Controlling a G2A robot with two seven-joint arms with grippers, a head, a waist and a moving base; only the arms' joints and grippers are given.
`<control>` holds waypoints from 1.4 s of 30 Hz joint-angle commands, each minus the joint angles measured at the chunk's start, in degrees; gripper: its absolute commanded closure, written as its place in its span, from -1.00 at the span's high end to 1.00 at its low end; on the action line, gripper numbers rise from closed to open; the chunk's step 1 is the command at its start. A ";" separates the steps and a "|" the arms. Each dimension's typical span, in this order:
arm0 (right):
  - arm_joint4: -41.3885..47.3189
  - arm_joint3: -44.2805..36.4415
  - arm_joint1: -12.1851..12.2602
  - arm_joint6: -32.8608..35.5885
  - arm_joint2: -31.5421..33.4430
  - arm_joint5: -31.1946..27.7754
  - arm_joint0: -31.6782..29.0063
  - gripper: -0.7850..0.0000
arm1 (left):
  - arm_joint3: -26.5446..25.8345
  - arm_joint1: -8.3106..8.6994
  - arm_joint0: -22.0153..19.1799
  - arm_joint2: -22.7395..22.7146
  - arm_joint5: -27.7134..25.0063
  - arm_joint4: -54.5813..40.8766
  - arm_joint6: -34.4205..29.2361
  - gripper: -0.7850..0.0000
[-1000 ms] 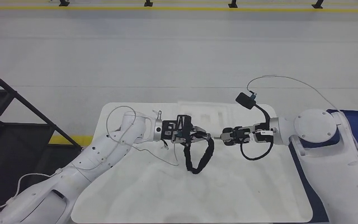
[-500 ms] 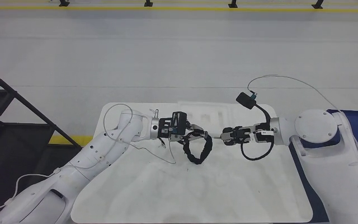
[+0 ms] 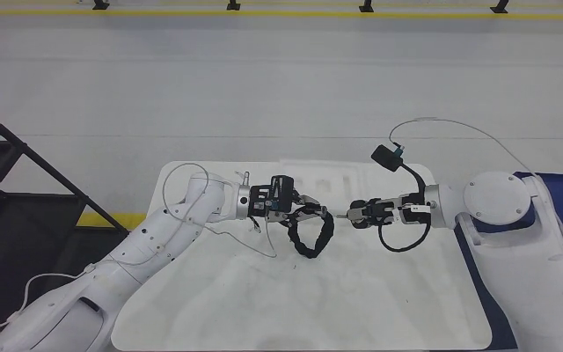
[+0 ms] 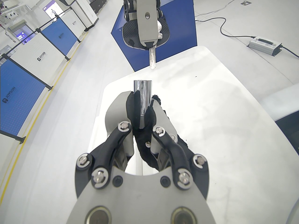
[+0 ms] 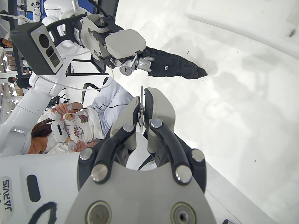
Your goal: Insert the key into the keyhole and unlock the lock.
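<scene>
Above the table [image 3: 396,299], the right pincer [image 5: 140,99] grips the key [image 4: 152,58] just short of the lock [image 4: 142,89] gripped by the left pincer [image 4: 139,108].

top cam: high up, staring down at table [image 3: 396,299] | wrist cams: up close, facing each other | shared: lock [image 4: 142,94] and key [image 4: 151,58] mid-table

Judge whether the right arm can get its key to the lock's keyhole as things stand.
Probably yes. The right end effector holds the key just short of the keyhole, which roughly faces it on the lock gripped by the left end effector; open air lies between.
</scene>
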 commanded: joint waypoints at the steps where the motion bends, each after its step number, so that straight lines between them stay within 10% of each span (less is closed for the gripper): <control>1: 0.00 0.00 0.00 0.00 0.00 0.00 0.00 -1.00 | 0.00 0.00 0.00 0.00 0.00 0.00 0.00 -1.00; 42: -3.98 -8.95 1.77 0.81 -0.04 2.59 1.86 -1.00 | -4.69 -0.59 0.69 -1.18 1.31 5.94 0.45 -1.00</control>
